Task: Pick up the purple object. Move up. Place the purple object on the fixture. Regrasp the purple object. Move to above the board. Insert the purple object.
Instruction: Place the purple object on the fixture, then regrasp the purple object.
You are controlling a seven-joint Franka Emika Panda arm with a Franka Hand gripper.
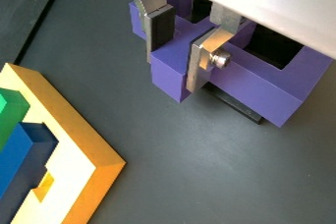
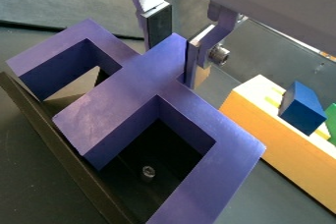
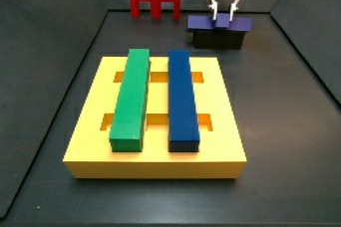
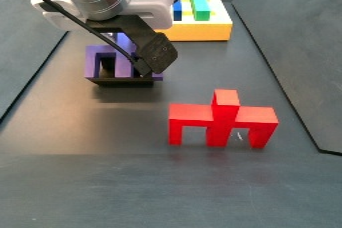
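The purple object [image 1: 269, 81] is a block with open square pockets. It rests on the dark fixture [image 3: 220, 40] at the back of the floor, right of centre, and also shows in a wrist view [image 2: 118, 110] and both side views [image 3: 210, 23] [image 4: 104, 62]. My gripper [image 1: 180, 66] stands over it, its silver fingers straddling the object's middle wall, pads against both sides, shut on it. The gripper also shows in the wrist view [image 2: 178, 61] and in both side views [image 3: 221, 14] [image 4: 144, 57].
The yellow board [image 3: 154, 156] lies in the middle with a green bar [image 3: 130, 97] and a blue bar [image 3: 182, 97] set in it. A red piece [image 3: 156, 2] stands at the back, also seen in a side view [image 4: 221, 122]. Black walls ring the floor.
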